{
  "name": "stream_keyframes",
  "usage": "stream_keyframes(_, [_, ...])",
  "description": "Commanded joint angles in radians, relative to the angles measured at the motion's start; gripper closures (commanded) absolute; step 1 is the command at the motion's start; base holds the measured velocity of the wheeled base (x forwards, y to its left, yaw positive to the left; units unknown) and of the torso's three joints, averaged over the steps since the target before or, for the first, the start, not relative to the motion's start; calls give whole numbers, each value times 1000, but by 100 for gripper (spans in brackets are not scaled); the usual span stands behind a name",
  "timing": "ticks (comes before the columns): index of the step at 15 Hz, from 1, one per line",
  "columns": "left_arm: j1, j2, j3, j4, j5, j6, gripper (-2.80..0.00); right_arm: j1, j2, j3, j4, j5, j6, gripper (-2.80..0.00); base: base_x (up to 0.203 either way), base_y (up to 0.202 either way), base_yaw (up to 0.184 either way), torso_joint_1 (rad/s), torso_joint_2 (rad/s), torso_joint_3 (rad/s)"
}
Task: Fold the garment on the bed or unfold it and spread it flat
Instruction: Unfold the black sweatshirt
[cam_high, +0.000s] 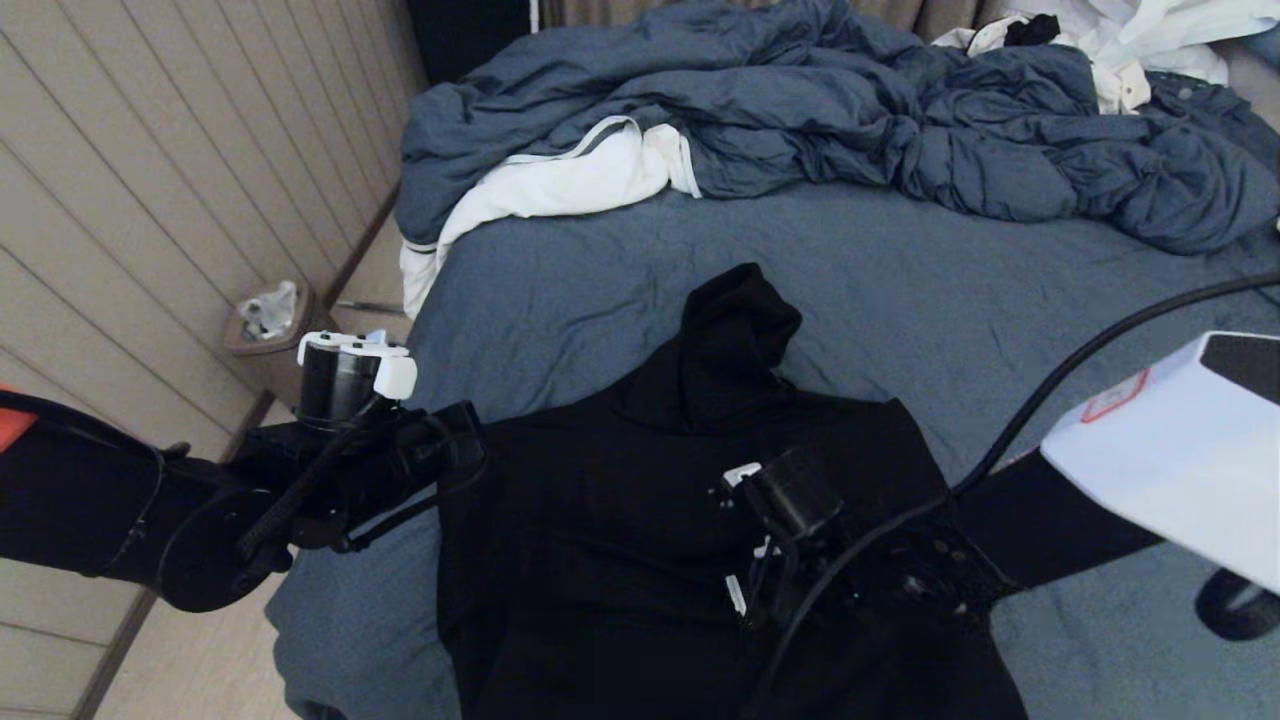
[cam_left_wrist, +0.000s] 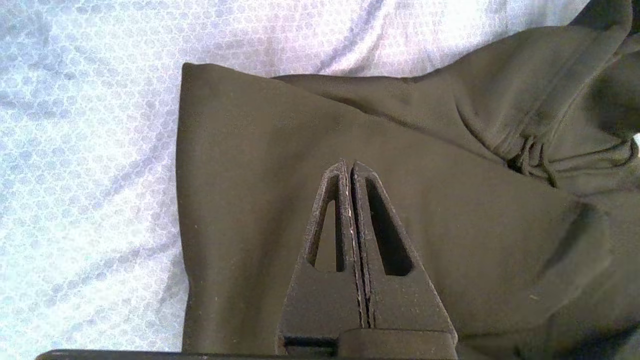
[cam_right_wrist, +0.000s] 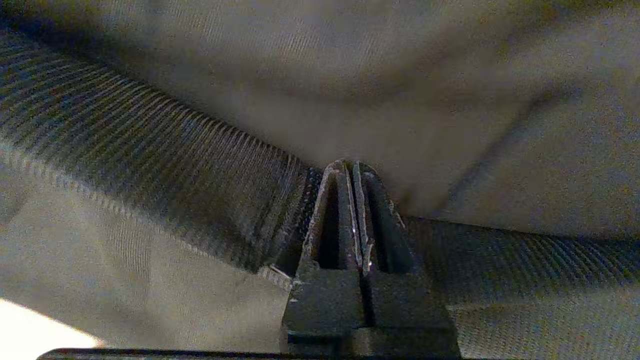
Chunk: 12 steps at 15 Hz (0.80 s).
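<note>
The hoodie (cam_high: 620, 520) lay on the near part of the bed (cam_high: 900, 290), hood pointing far; the duvet (cam_high: 800, 110) lay bunched behind it.

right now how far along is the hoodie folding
Partly done, by the look of it. The garment lies on the bed as a compact block, its left side ending in a straight folded edge with no sleeve showing, hood pointing away. In hand: the right gripper, shut, sits at a ribbed band of the garment; whether it pinches it is unclear. The left gripper, shut, is over the cloth. Left: any further folds.
</note>
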Motion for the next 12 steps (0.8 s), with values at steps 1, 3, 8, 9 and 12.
stream_keyframes(1, [1, 4, -1, -3, 2, -4, 0, 30, -50, 94, -50, 0, 1, 0, 0, 0, 0, 0, 0, 0])
stream_keyframes(3, [1, 4, -1, -3, 2, -4, 0, 58, -56, 143, -82, 0, 1, 0, 0, 0, 0, 0, 0, 0])
stream_keyframes(8, [22, 1, -7, -2, 0, -4, 0, 131, -67, 262, -111, 1, 1, 0, 0, 0, 0, 0, 0, 0])
stream_keyframes(9, [24, -1, -7, -3, 0, -4, 0, 152, -96, 306, -113, 1, 1, 0, 0, 0, 0, 0, 0, 0])
stream_keyframes(12, [24, -10, -2, -2, 0, -4, 0, 200, -189, 430, -113, 1, 0, 0, 0, 0, 0, 0, 0, 0])
